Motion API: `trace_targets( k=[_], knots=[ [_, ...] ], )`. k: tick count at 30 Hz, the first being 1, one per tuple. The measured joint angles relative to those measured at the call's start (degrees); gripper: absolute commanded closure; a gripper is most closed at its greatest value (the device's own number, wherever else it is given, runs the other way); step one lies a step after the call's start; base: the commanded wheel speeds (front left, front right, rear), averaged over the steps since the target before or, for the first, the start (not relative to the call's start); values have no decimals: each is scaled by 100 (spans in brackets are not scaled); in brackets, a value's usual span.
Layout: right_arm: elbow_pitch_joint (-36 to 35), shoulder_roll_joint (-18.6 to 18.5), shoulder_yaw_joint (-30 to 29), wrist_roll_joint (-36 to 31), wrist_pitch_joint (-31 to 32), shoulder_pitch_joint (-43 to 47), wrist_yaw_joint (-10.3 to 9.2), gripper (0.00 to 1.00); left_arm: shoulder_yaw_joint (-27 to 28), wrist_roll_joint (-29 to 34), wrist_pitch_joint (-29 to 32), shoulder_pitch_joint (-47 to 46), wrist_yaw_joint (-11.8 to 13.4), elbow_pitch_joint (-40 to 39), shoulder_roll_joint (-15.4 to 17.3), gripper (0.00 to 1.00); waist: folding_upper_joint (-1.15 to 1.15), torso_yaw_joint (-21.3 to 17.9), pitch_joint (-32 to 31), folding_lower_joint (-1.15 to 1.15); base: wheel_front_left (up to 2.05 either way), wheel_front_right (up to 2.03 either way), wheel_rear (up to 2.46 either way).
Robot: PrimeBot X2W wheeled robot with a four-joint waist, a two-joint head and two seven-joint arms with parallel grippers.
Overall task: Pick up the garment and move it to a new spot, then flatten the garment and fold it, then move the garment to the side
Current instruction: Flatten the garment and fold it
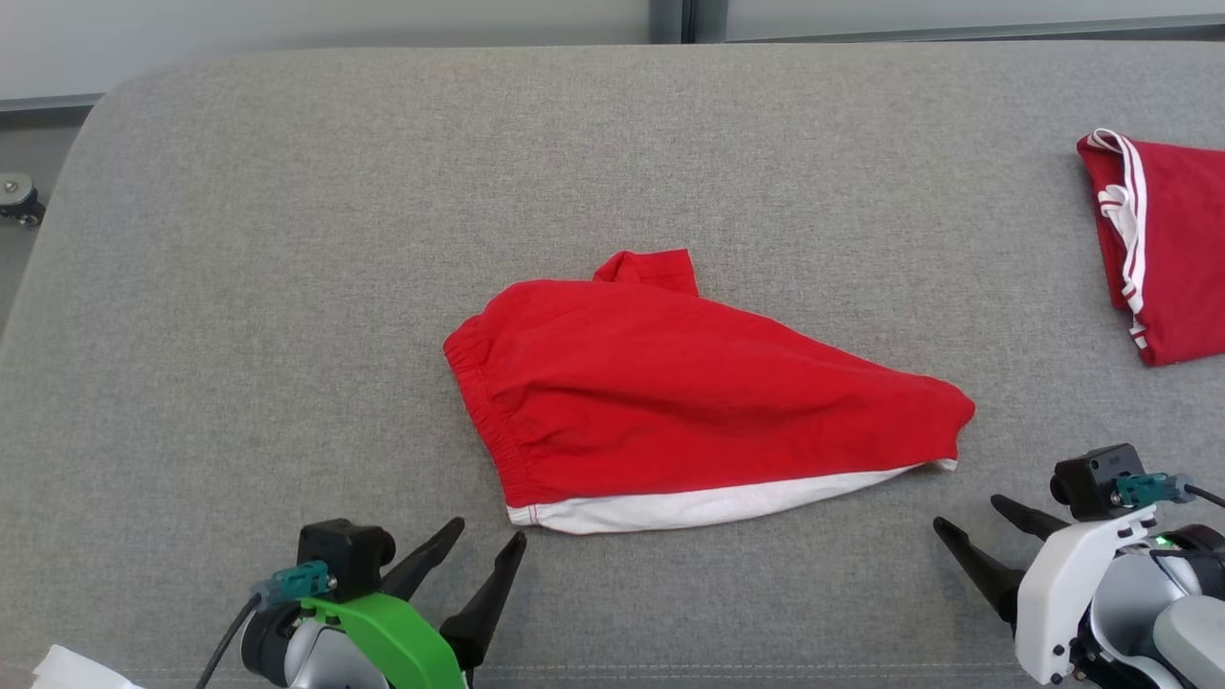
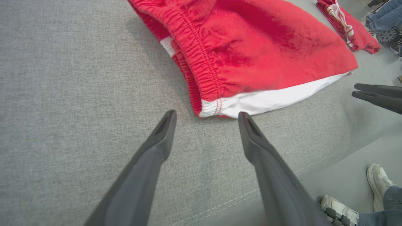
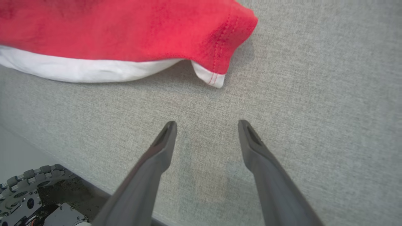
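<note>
The red shorts (image 1: 699, 392) lie in front of me, loosely folded and nearly flat on the grey fabric surface (image 1: 239, 287), about midway across it. Their gathered elastic waistband (image 1: 483, 411) runs down the end on my left, and the body tapers to a rounded corner on my right. A white band (image 1: 708, 502) shows along the near edge. A small red flap (image 1: 646, 270) pokes out at the far edge.

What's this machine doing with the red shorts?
A two-armed robot is working on the red shorts, which lie bunched, white edge showing, in the middle of a gray padded table. Neither gripper holds them now: the left gripper and the right gripper are both open, just short of the shorts' near edge, one at each end. A second red garment with white stripes lies off to the right.
</note>
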Motion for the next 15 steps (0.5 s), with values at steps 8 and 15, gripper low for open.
trace_targets(
  k=[8,15],
  knots=[
    [121,7,90,-367,-183,-219,86,0,-9,11,-4,-3,0,105,37,0,0,12,24,0,0,0,0],
    [332,132,123,-415,-190,-399,137,0,-12,11,-51,-9,-2,125,34,0,0,21,63,0,0,0,0]
  ],
)
